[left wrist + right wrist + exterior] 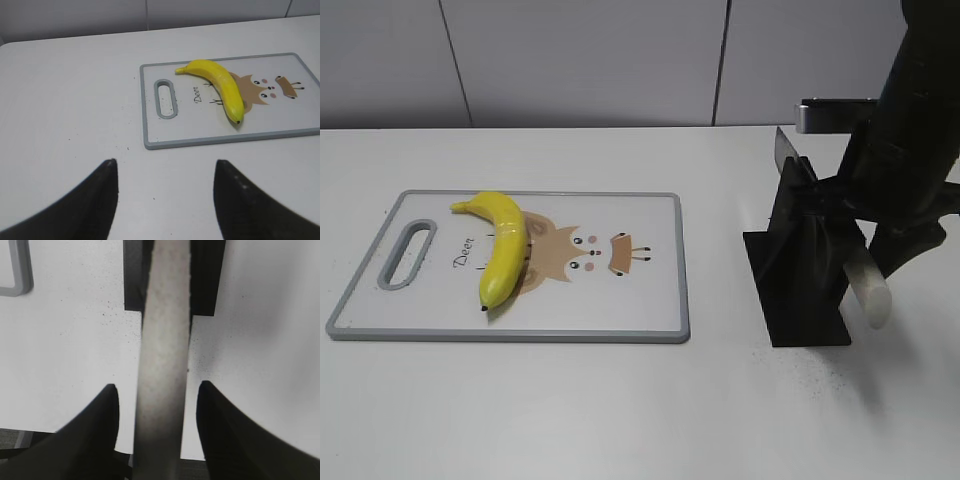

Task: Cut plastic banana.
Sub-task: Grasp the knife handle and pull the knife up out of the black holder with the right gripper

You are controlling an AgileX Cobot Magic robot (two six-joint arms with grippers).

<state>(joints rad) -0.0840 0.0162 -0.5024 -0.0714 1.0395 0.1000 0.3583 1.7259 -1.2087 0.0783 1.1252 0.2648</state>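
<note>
One plastic banana (503, 246) lies on the cutting board (620, 310), over its printed deer and near the handle slot, curved with dark tips. To the right of the board, well apart, a black knife stand (800, 275) sits on the tabletop (620, 410). The right tool (157, 395) is spread open around the pale knife handle (162, 365) there, fingers beside it. The left tool (165, 172) hangs open over bare tabletop near the board's handle end.

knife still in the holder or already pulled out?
In the holder. The knife sits slanted in the black stand, blade tip above, handle sticking out between the right gripper's open fingers, not clamped.
</note>
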